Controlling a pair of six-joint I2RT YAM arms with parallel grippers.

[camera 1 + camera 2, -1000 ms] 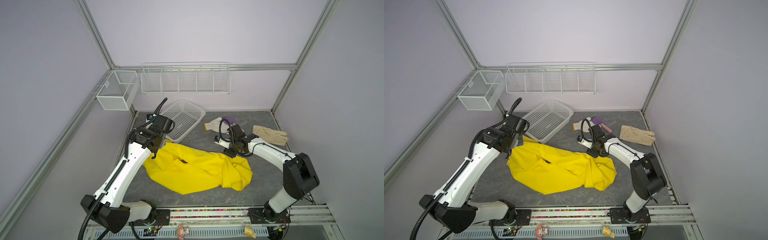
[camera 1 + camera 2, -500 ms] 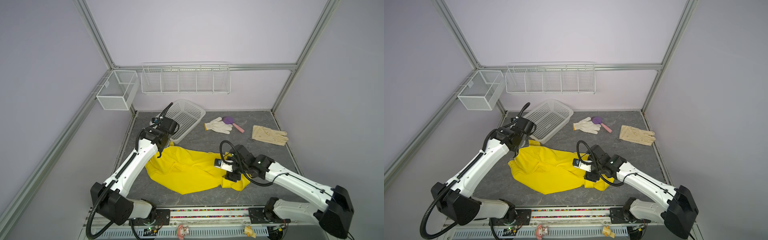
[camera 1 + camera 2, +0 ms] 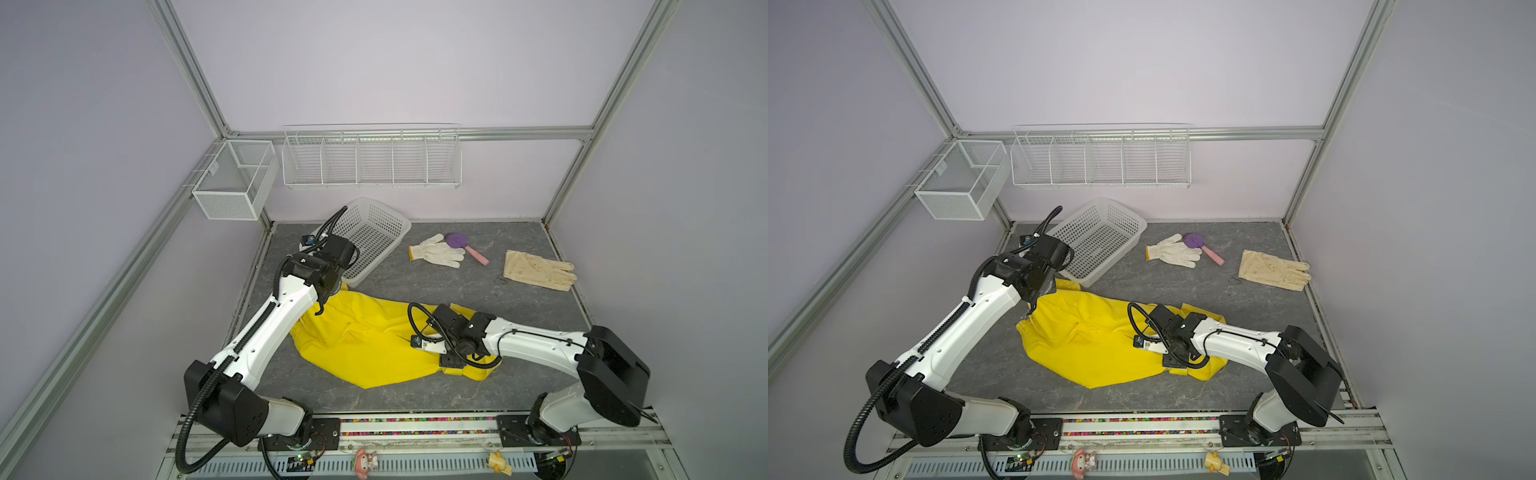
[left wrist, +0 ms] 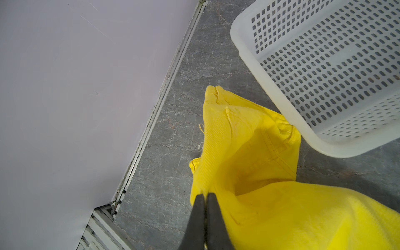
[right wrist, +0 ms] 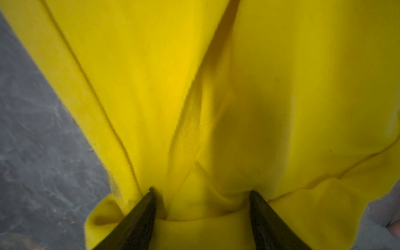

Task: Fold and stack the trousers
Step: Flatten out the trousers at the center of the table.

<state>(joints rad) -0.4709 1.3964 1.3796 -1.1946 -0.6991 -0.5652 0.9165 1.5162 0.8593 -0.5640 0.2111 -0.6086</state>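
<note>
Left gripper (image 4: 205, 195) pinches the trousers (image 4: 270, 207) edge shut, right gripper (image 5: 201, 192) gapes wide astride a fold, and only the wrist views show that.

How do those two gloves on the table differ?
The white knit glove is smaller and brighter; the cream leather-like glove is bigger and wrinkled. The white knit glove lies beside a purple scoop; the cream leather-like glove lies alone. Both lie flat on the grey table, fingers pointing the same way.
</note>
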